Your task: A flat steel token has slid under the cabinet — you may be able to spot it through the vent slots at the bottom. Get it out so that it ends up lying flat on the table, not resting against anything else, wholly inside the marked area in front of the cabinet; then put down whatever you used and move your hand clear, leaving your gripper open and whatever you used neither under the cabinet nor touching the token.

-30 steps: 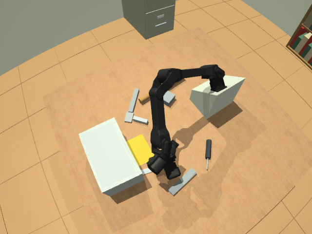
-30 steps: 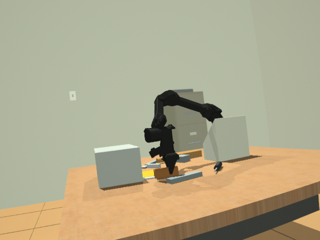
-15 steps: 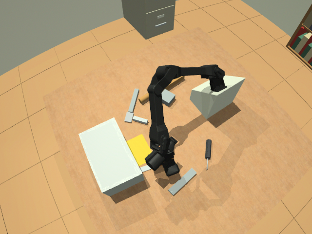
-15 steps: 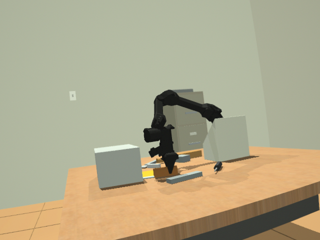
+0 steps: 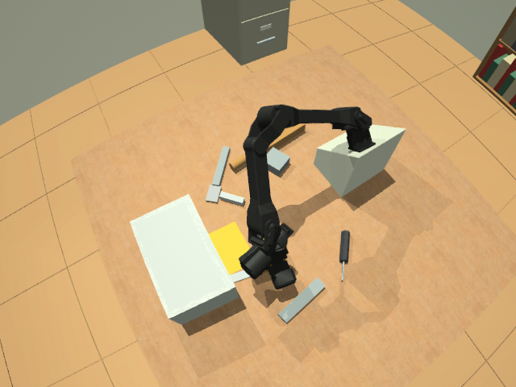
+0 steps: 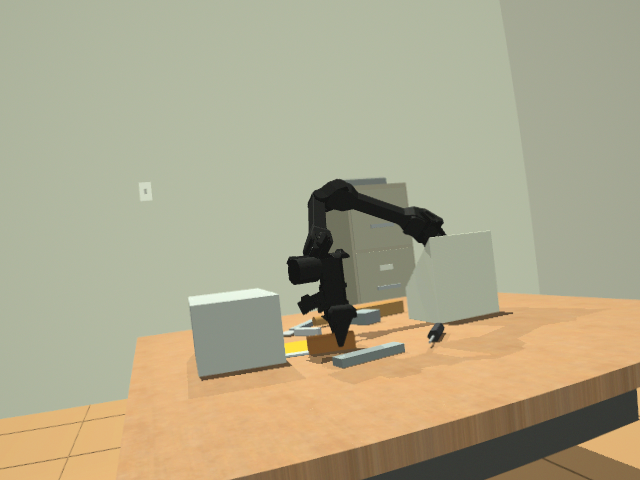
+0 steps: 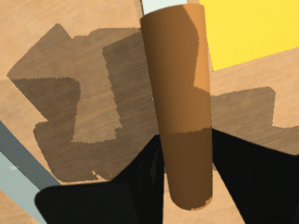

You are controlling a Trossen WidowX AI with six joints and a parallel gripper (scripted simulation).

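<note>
The white cabinet (image 5: 179, 258) (image 6: 237, 335) stands at the left, with the yellow marked area (image 5: 230, 246) (image 6: 295, 347) (image 7: 252, 33) in front of it. My gripper (image 6: 341, 342) (image 7: 182, 136) is shut on the orange-brown round handle (image 6: 321, 344) (image 7: 177, 84) of a tool, low over the table beside the marked area. The tool's pale flat blade (image 5: 240, 276) (image 6: 297, 354) (image 7: 163, 6) points towards the cabinet's near front corner; its far end is hidden, so I cannot tell how far it reaches under. The token is not visible; the vent slots are out of sight.
A grey bar (image 5: 301, 301) (image 6: 369, 354) (image 7: 19, 182) lies close beside the gripper. A screwdriver (image 5: 344, 245) (image 6: 436, 332) lies farther right. Behind the arm are a grey block (image 5: 278, 160) and a wooden rod (image 5: 291, 136). Grey pieces (image 5: 220, 166) lie beyond the marked area. A pale box (image 5: 366, 170) stands by the arm's base.
</note>
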